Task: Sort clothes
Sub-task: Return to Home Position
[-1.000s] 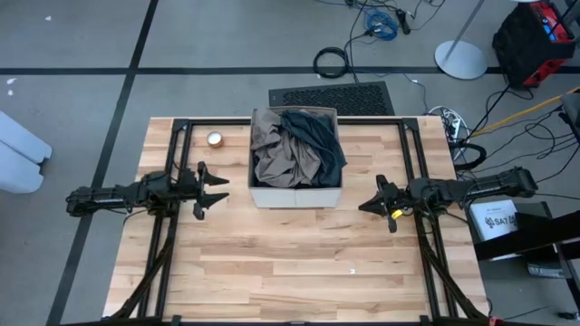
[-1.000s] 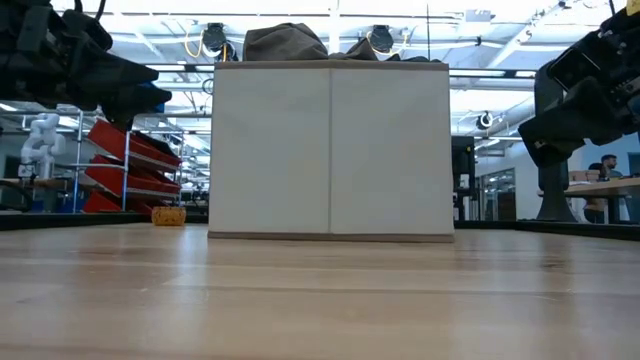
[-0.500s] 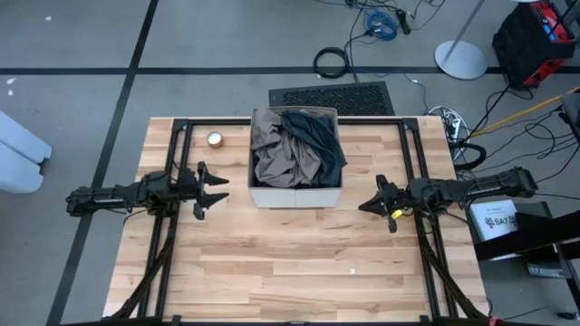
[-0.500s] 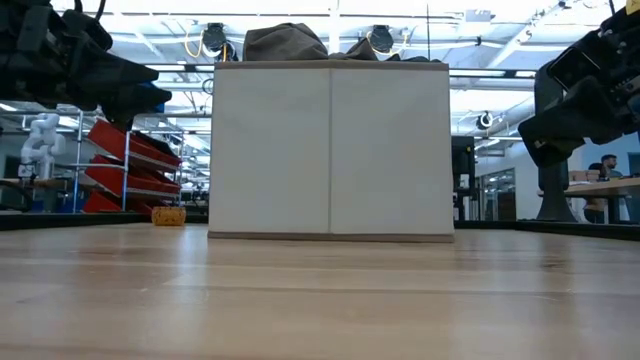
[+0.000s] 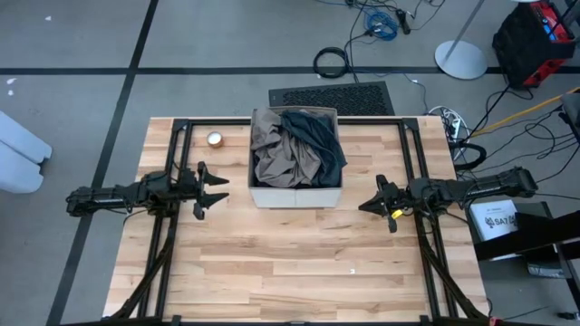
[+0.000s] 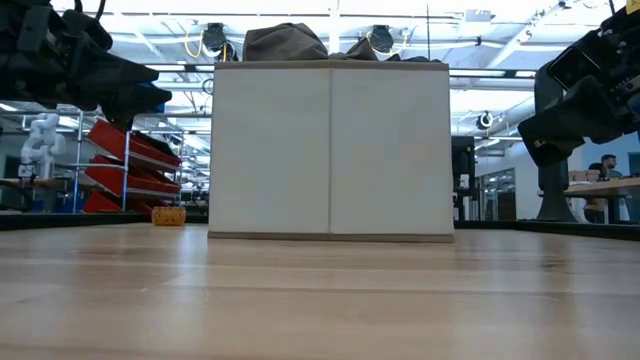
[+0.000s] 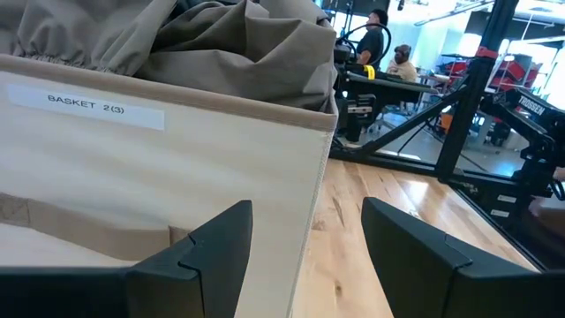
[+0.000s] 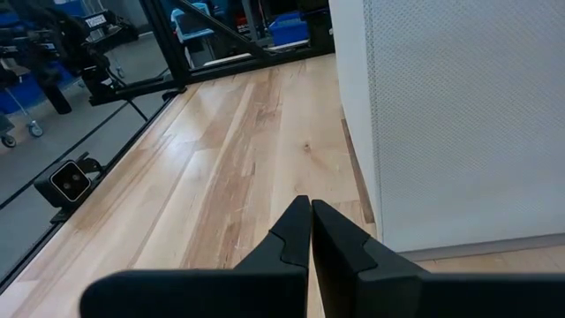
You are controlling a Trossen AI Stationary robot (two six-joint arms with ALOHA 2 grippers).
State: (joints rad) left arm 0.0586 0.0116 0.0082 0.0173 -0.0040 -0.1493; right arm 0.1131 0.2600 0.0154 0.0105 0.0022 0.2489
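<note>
A beige square fabric box stands at the table's far middle. In it lie a tan-brown garment and a dark slate one; both heap above its rim, the tan one also showing in the left wrist view. The other clothes are hidden. My left gripper is open and empty just left of the box. My right gripper is shut and empty just right of the box, its fingertips beside the box wall.
A small amber cup or candle lies on the table's far left. Black frame rails run along the table's left, right and far sides. Bare wooden tabletop lies in front of the box.
</note>
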